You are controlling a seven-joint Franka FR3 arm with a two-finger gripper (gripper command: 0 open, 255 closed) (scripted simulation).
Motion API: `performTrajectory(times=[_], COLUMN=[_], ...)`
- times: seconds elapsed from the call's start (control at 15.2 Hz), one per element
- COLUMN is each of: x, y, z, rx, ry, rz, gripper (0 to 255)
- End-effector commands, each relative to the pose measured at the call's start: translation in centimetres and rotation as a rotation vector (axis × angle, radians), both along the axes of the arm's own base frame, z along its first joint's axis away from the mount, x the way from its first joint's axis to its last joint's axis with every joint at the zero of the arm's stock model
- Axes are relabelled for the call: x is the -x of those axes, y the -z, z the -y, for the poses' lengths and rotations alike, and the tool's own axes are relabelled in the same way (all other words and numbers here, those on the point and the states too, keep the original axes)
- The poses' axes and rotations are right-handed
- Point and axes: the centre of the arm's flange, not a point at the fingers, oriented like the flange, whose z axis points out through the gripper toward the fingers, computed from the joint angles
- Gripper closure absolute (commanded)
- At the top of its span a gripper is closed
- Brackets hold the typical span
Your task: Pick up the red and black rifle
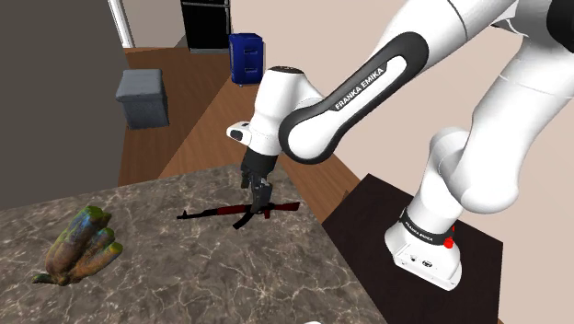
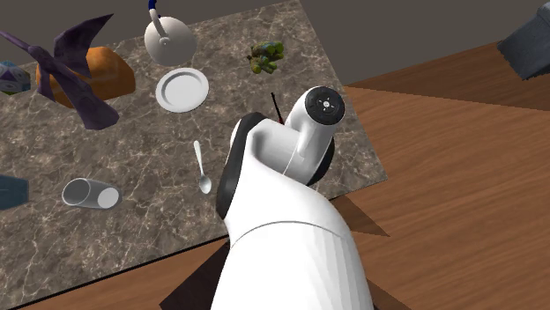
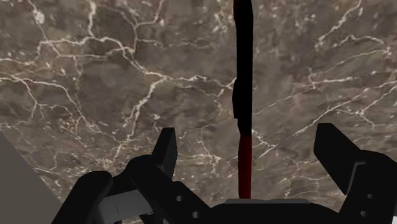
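Gripper [image 3: 247, 137] hangs wide open astride the red and black rifle [image 3: 243, 63], untouched; next, I'd say, lower and squeeze.

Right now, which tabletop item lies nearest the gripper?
The red and black rifle, lying inside the open gripper; spoon, plate and cup lie farther off.

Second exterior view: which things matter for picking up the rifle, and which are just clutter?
Job: rifle; end effector, open, astride the rifle.
Clutter: plate; spoon; cup; green toy.
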Motion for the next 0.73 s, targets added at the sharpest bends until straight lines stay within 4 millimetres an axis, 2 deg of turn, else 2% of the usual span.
performTrajectory(times=[0.0, 0.4, 0.53, 0.59, 0.66], x=[0.3, 0.3, 0.3, 0.3, 0.3], y=[1.4, 4.8, 4.8, 4.9, 4.8], z=[-0.6, -0.6, -0.6, -0.7, -0.7], rx=[-0.003, -0.003, -0.003, -0.003, -0.003], ry=[-0.018, -0.018, -0.018, -0.018, -0.018], rz=[0.003, 0.003, 0.003, 0.003, 0.003], gripper=[0, 0, 0, 255, 255])
